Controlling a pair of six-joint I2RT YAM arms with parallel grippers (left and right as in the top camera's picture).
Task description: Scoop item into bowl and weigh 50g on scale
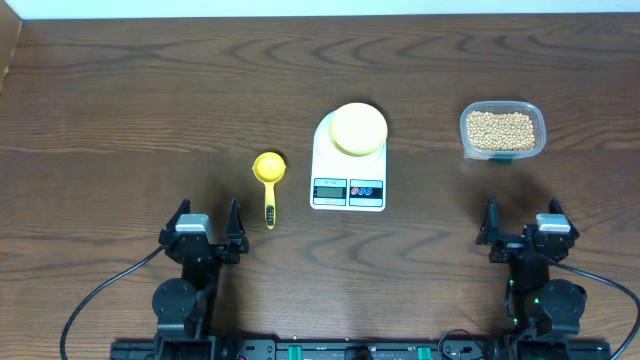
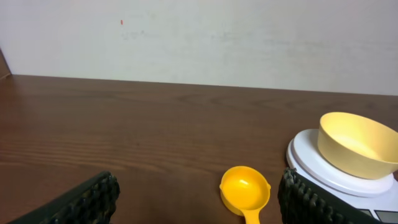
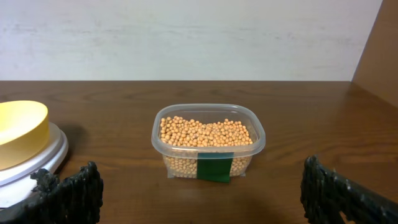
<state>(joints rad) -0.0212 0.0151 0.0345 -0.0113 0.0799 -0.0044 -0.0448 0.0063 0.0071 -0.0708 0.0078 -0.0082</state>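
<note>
Scale [image 1: 348, 190] sat mid-tabletop [image 1: 120, 90], tub [image 1: 464, 130] near the right edge, bowl [image 1: 358, 128] on the scale, scoop [image 1: 269, 180] just left of it, beans [image 1: 500, 128] in the tub. Your left fingers [image 2: 81, 202] and right fingers [image 3: 68, 193] were wide, empty. You risked spilling beans in transit, or bumping the bowl.

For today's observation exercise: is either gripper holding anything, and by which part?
Nothing is held. The left gripper and right gripper are both open and empty; the yellow scoop lies untouched on the table.
</note>
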